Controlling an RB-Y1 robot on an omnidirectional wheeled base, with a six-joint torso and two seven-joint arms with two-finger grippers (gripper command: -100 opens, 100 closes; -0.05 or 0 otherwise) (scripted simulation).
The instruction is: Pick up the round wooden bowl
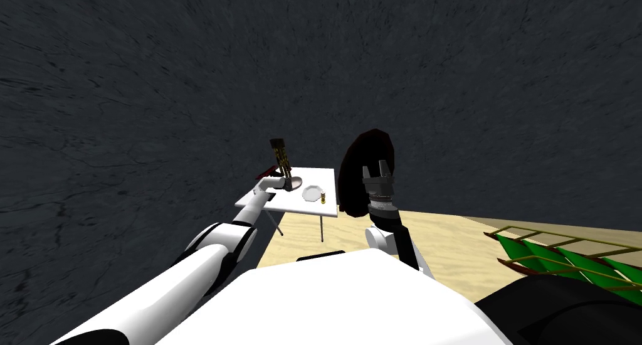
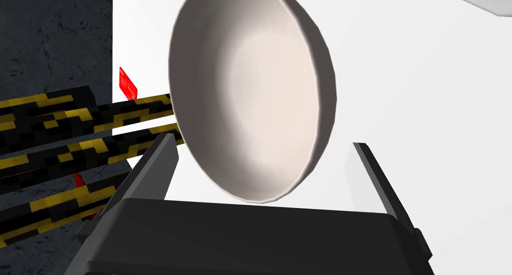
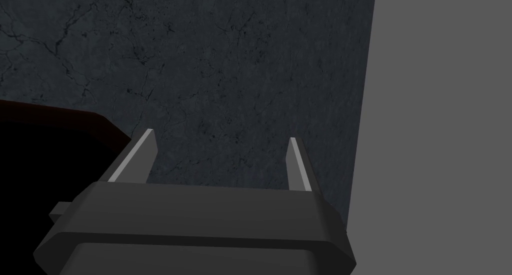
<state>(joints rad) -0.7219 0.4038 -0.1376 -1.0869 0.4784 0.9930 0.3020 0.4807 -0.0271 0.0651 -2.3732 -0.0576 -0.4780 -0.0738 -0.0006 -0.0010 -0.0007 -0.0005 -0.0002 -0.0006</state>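
Holding the left gripper (image 2: 263, 141) released: both thin fingers (image 2: 159, 162) spread wide, pressing on nothing. Looking along it straight into the round bowl (image 2: 260, 97), pale grey-white in look rather than wood-grained, hollow side turned toward the gripper, sitting in the gap between the fingers just ahead of the dark gripper body. Appears just clear of both fingers; cannot tell for sure at the rim nearest the one finger. Underneath gripper and bowl, a small white table (image 2: 425, 87) on thin legs. Just beside the bowl, past one finger, a black-and-yellow blocky stand (image 2: 75, 132) of several parallel bars, meeting the bowl's rim or passing close behind it; cannot tell which. Near those bars, at the table's edge, a small red piece (image 2: 127, 83). Farther from the gripper, toward the robot's right on the same table, a white dish (image 1: 311, 193) with a small yellowish jar (image 1: 323, 198) just beside it, near the bowl but apart from it. Well off to the right of all that, past the table's edge, the right gripper (image 3: 221, 136), raised, fingers likewise parted and empty, in front of a dark red rounded shape (image 1: 367, 165). Beneath the table, pale sandy floor (image 1: 439, 234); behind everything, a dark grey veined wall (image 1: 188, 78).
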